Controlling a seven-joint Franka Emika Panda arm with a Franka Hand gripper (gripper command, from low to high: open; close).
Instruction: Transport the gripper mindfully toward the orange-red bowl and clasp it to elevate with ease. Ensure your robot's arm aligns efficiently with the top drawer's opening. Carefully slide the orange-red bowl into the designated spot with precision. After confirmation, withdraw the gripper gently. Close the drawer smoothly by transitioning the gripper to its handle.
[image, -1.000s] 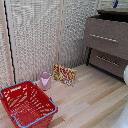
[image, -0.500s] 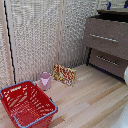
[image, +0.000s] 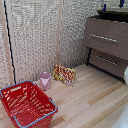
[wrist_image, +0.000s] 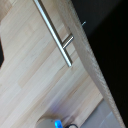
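Note:
The top drawer (image: 102, 31) of the dark brown dresser looks pulled open, with its silver handle (image: 104, 38) across the front. Just above the dresser top, at the frame's upper edge, two blue fingertips (image: 104, 7) of my gripper (image: 112, 6) stand apart with nothing seen between them. The wrist view looks closely at the handle (wrist_image: 52, 30) on a greyish-brown front, and one blue fingertip (wrist_image: 58, 123) shows at the frame's edge. A white rounded piece of the robot's arm (image: 125, 75) shows at the exterior view's right edge. The orange-red bowl is out of view.
A large red mesh basket (image: 26, 104) with a blue rim sits on the wood floor at the exterior view's lower left. Beside it stand a small pink cup (image: 45, 80) and a colourful box (image: 65, 74). A lower drawer (image: 107, 61) sits under the top one.

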